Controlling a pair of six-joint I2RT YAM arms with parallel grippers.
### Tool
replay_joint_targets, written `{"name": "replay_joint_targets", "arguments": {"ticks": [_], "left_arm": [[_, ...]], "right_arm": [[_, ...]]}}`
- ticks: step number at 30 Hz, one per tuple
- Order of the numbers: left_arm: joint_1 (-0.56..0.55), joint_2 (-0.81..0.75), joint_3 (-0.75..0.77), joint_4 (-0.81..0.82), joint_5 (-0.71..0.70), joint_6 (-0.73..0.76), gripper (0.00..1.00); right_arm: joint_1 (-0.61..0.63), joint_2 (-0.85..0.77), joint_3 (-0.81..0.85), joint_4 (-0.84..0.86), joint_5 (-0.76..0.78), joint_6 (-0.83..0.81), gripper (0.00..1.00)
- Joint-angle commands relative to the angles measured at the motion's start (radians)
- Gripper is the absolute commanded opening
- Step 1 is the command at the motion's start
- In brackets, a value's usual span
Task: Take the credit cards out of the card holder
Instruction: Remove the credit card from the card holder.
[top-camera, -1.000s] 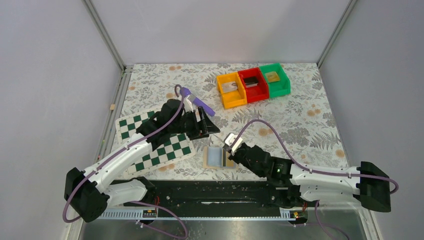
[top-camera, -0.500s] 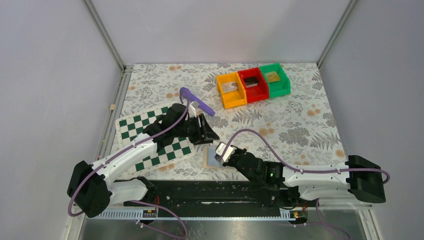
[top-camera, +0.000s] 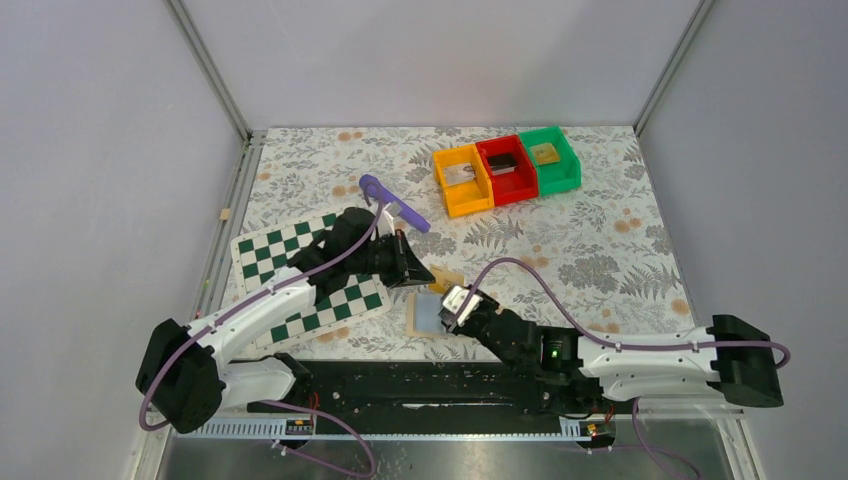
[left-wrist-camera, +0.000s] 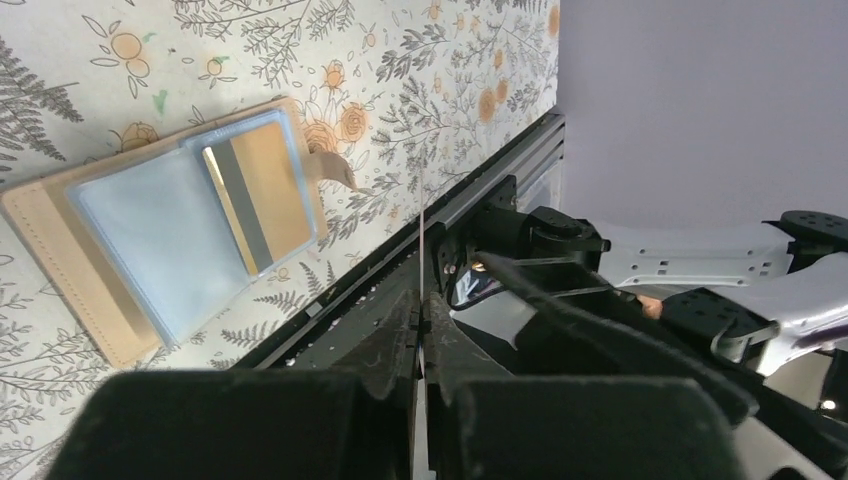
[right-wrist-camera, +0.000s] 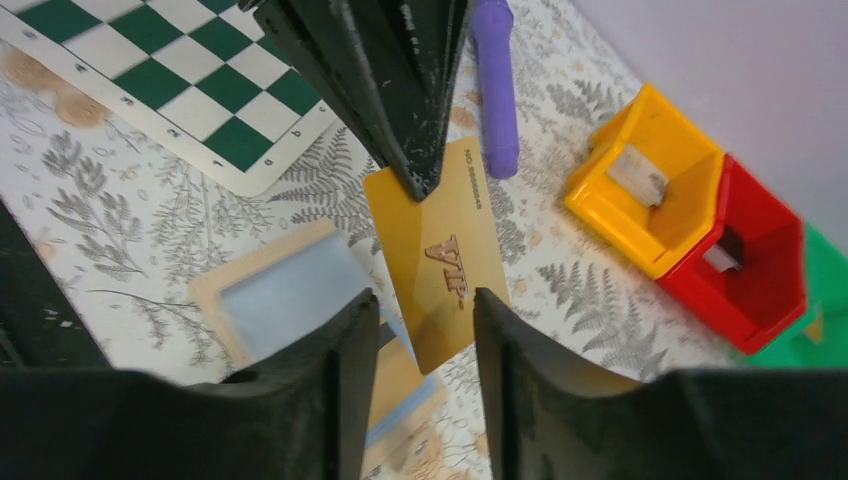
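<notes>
The tan card holder (left-wrist-camera: 95, 290) lies open on the floral table, one gold credit card (left-wrist-camera: 262, 190) still in its blue right pocket. Another gold card marked VIP (right-wrist-camera: 435, 250) hangs just above it. My left gripper (right-wrist-camera: 420, 185) is shut on that card's far edge; in the left wrist view the card shows only as a thin line (left-wrist-camera: 423, 240) rising from the closed gripper (left-wrist-camera: 424, 310). My right gripper (right-wrist-camera: 420, 310) is open, its fingers standing either side of the card's near end without pressing it. From above, the card (top-camera: 447, 279) sits between the left gripper (top-camera: 425, 272) and the right gripper (top-camera: 455, 302), over the holder (top-camera: 422, 318).
A green-and-white checkered board (top-camera: 262, 250) lies under the left arm. A purple pen-like object (top-camera: 395, 205) rests behind the left gripper. Yellow (top-camera: 462, 180), red (top-camera: 506, 170) and green (top-camera: 550, 160) bins stand at the back right, each with something inside.
My left gripper came down to the card and shut on its far edge. My right gripper, which held the card, opened and released it.
</notes>
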Motion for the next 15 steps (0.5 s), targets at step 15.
{"name": "replay_joint_targets", "arguments": {"ticks": [15], "left_arm": [[0.016,-0.261,-0.204,0.304,-0.065,0.189,0.00]], "right_arm": [[-0.262,-0.323,0.076,-0.404,-0.354,0.842,0.61]]}}
